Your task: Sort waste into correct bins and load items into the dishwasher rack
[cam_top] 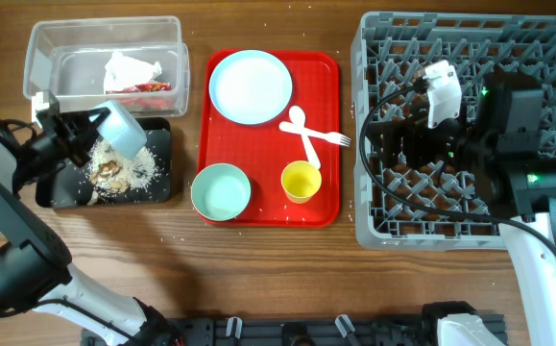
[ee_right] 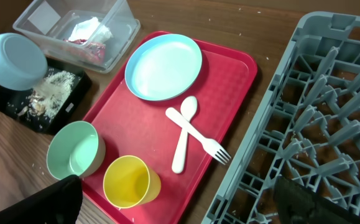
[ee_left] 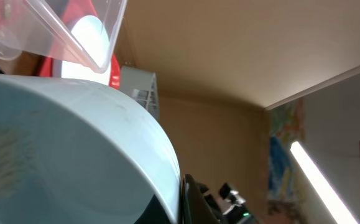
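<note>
My left gripper (cam_top: 93,133) is shut on a pale blue bowl (cam_top: 124,128) and holds it tipped over the black tray (cam_top: 157,187), where rice crumbs with brown bits (cam_top: 116,171) lie. In the left wrist view the bowl (ee_left: 74,155) fills the lower left. The clear tub (cam_top: 47,43) holds the white-and-red wrapper (cam_top: 133,72). On the red serving tray (cam_top: 268,207) are the plate (cam_top: 250,86), the second bowl (cam_top: 221,190), the yellow cup (cam_top: 301,181), and the spoon and fork (cam_top: 308,133). My right gripper (cam_top: 385,135) is open and empty over the grey rack (cam_top: 450,221).
In the right wrist view the rack's left wall (ee_right: 273,93) runs beside the red tray (ee_right: 229,81). A few white crumbs lie on the wooden table (cam_top: 258,279) around the trays. The black tray sits right in front of the clear tub.
</note>
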Robot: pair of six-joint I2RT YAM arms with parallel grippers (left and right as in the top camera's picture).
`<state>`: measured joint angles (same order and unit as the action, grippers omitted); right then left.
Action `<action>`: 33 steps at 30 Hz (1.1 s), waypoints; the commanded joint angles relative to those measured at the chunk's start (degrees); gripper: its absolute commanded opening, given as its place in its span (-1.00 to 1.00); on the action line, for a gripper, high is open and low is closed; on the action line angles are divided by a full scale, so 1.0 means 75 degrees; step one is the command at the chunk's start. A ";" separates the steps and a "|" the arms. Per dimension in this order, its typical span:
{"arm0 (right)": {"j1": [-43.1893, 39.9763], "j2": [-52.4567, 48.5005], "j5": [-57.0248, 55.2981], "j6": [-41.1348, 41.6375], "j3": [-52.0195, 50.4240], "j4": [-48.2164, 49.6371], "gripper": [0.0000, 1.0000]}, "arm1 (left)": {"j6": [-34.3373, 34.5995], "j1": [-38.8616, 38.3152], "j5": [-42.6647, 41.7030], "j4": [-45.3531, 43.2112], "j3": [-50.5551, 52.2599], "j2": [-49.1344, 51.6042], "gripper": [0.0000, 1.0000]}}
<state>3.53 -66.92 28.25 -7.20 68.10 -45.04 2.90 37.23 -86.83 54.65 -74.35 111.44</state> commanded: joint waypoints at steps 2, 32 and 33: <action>-0.0003 -0.0052 -0.0041 -0.0015 0.0105 -0.0009 0.99 | 0.0557 0.0274 -0.0469 -0.0082 0.0035 0.0015 -0.92; -0.0003 -0.0058 -0.0044 -0.0017 0.0105 0.0289 0.99 | 0.1565 -0.3147 0.4310 -0.1434 -0.0219 -0.2043 -0.92; -0.0003 -0.0067 -0.0044 -0.0015 0.0105 0.0277 0.99 | 0.1565 -0.3730 0.5039 -0.1810 -0.0219 -0.2060 -0.92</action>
<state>3.53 -66.92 28.25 -7.18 68.10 -43.18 12.51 19.86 -69.54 45.84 -74.94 98.45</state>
